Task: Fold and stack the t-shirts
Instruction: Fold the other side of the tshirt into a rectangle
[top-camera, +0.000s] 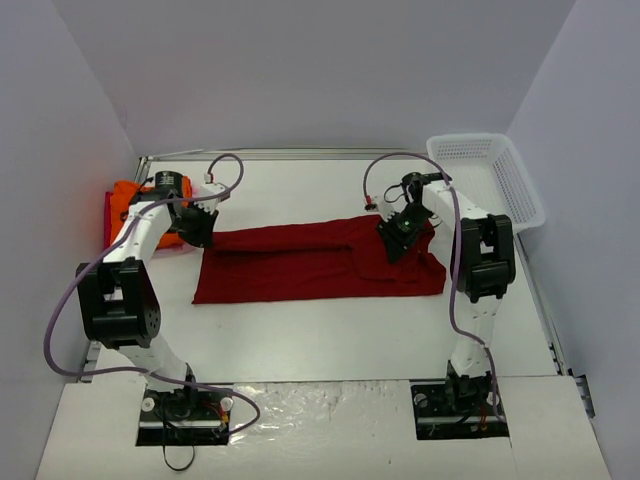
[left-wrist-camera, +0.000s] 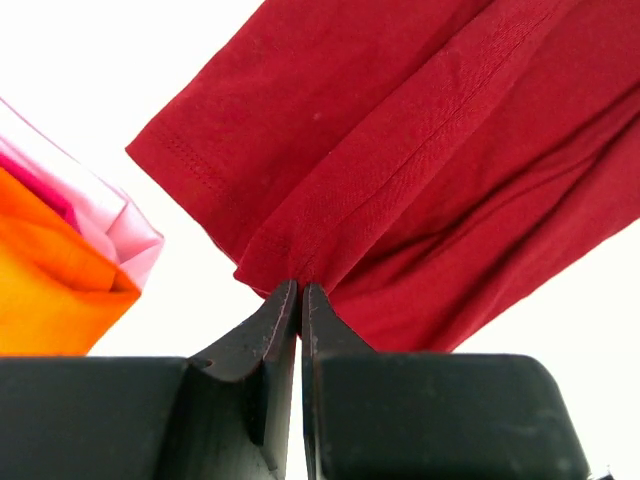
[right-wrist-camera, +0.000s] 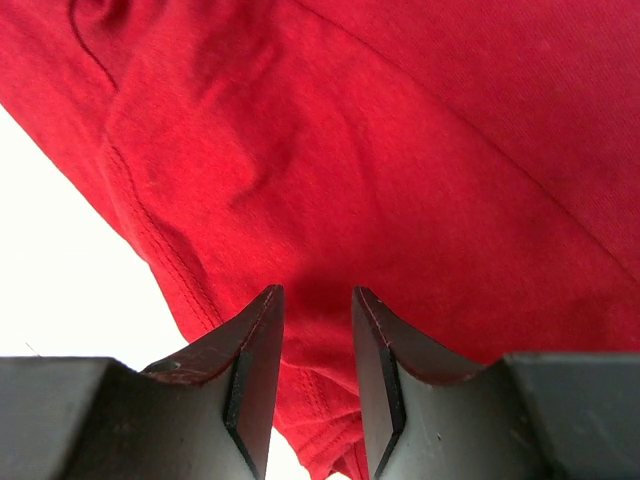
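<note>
Folding step on the dark red t-shirt lying flat mid-table: left gripper is clamped on its left-end hem, right gripper sits parted over the other end (touching? hard to say), so next it needs to pinch before both lift.

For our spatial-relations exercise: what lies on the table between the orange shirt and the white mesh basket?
The dark red t-shirt, with the left end effector and right end effector at it; top external view.
</note>
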